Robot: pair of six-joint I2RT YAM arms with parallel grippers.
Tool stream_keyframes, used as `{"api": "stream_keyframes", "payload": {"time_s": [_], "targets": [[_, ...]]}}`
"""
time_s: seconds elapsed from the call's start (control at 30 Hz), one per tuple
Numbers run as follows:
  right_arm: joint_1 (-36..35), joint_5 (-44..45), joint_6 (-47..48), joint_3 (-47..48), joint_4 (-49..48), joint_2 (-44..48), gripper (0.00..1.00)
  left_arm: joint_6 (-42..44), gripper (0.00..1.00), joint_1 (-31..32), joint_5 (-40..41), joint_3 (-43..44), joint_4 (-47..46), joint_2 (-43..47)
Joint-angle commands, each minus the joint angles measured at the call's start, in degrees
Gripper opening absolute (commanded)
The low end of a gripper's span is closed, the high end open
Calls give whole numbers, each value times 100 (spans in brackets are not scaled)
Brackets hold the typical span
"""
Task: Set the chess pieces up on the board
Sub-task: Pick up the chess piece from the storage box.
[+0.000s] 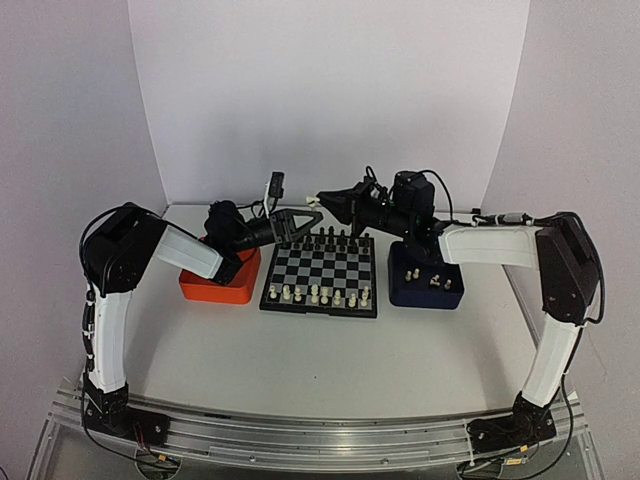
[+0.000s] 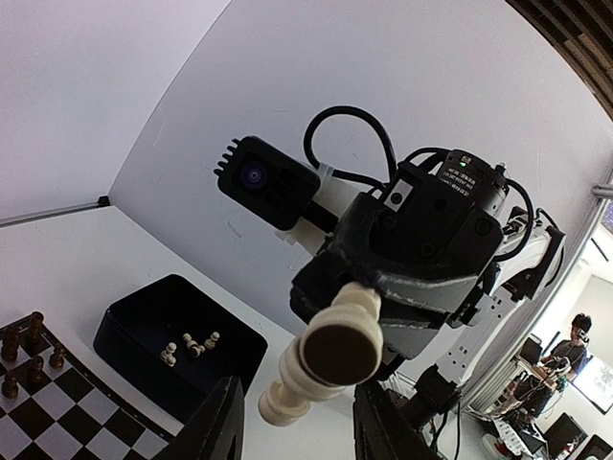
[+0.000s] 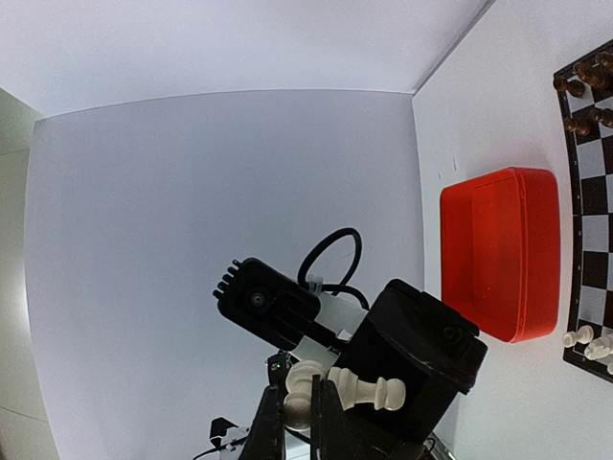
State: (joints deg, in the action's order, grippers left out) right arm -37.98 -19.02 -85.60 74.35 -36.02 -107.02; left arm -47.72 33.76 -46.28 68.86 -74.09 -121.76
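Two pincers met in mid-air above the far edge of the board [image 1: 320,268], which lay mid-bench between an orange tray [image 1: 215,287] and a dark blue tray [image 1: 425,295], each just beside it. The right pincer [image 1: 328,198], jaws closed, gripped a cream piece [image 2: 330,356]. The left pincer [image 1: 312,219] had its fingers [image 2: 225,422] apart on either side of that piece; whether they pressed on it could not be told.

A broad strip of bare bench [image 1: 330,360] ran from the board's near edge to the arm bases, while a white backdrop [image 1: 330,90] rose close behind the far edge.

From above, cream pieces [image 1: 320,295] lined the board's near rows and dark pieces [image 1: 335,240] its far rows, with a few more cream ones in the blue tray. The held piece was hardly visible there.

The left wrist camera showed its round base head-on, with the blue tray and a board corner below. The right wrist camera showed the piece lying sideways by the left pincer's black body, and the orange tray's inside.
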Motion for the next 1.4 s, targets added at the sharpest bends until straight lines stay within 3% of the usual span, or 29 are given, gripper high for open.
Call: {"api": "stream_keyframes", "payload": {"time_s": [0.0,0.9,1.37], "targets": [[-35,55,-97,-70,-230,139,0,138,39,-1,49,11,-1369,363],[-35,221,-91,-162,-535,124,0,14,24,1,60,-184,-1669,486],[-36,88,-143,-169,-554,82,0,-83,25,-1,186,-103,-1792,404]]}}
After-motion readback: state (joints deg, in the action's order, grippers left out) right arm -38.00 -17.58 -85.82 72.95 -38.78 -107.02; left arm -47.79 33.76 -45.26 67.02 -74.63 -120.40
